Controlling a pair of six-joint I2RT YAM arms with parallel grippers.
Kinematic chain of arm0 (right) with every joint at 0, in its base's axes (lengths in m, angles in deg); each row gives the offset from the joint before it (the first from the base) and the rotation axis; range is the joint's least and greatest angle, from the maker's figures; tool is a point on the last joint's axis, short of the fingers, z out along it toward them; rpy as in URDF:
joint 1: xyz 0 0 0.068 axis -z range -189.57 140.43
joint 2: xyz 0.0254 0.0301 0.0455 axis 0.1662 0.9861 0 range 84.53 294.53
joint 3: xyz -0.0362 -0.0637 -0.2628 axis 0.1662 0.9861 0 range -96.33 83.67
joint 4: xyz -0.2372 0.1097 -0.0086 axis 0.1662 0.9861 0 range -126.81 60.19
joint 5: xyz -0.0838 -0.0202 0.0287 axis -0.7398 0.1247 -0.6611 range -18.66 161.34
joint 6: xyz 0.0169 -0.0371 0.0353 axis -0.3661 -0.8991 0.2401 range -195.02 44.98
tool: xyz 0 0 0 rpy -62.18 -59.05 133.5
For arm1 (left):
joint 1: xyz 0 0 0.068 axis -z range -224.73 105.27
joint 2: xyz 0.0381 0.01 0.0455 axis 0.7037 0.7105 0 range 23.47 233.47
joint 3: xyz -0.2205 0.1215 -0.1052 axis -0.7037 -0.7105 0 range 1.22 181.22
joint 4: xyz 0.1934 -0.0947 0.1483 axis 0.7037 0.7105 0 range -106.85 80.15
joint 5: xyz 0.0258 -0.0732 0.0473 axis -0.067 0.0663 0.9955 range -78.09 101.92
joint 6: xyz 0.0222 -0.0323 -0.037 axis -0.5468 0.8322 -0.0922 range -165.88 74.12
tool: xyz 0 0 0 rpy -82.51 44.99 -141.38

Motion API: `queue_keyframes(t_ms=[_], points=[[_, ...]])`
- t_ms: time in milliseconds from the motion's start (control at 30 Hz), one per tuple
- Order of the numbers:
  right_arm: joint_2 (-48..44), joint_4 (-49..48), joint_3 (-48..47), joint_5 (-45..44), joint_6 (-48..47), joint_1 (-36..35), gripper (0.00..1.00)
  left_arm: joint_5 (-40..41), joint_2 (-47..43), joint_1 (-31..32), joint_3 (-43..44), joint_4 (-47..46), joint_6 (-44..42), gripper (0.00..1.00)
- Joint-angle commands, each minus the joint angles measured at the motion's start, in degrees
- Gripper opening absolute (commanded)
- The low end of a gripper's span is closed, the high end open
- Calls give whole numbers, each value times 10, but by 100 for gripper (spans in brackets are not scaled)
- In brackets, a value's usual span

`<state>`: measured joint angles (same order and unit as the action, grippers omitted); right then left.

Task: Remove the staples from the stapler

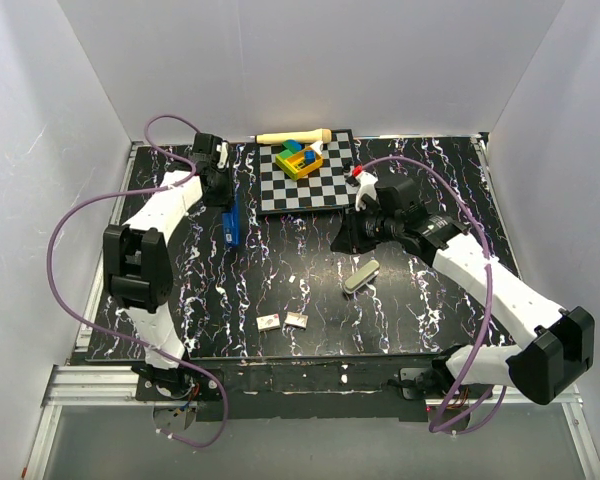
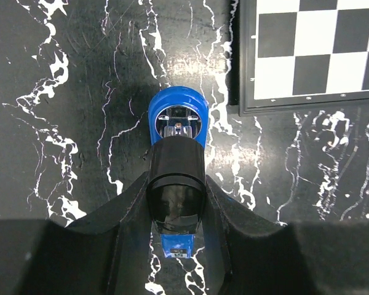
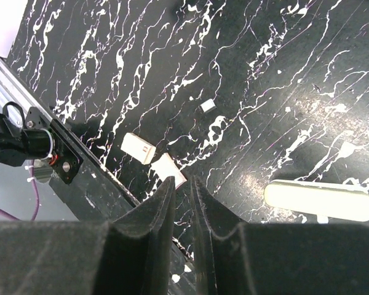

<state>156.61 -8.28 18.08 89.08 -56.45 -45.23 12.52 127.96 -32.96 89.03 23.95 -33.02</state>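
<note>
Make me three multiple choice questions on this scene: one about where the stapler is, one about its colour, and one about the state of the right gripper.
1. Where is the stapler?
A. Held above the table, left of the chessboard
B. On top of the chessboard
C. At the table's near edge

2. What colour is the stapler's body?
A. Red
B. Blue
C. Yellow

3. What state is the right gripper in?
A. Clamped on the stapler
B. Wide open
C. Shut, holding nothing

Answers:
1 A, the top view shows it held in the left gripper above the dark table beside the board's left edge.
2 B, the left wrist view shows bright blue plastic.
3 C, the right wrist view shows only a thin gap between its fingers and nothing in it.
</note>
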Motion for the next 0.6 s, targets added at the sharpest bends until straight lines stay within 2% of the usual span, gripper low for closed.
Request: queue_keyframes(t_ms=[0, 333, 400, 567], points=[[2, -32, 12, 14, 10, -4, 24, 11, 18, -3, 33, 4, -8, 0], [6, -40, 25, 17, 12, -5, 25, 18, 61, -4, 22, -5, -13, 21], [9, -43, 26, 18, 12, -6, 25, 22, 60, -4, 17, -12, -13, 30], [16, -44, 23, 20, 14, -6, 25, 20, 56, -4, 3, -27, -21, 42]])
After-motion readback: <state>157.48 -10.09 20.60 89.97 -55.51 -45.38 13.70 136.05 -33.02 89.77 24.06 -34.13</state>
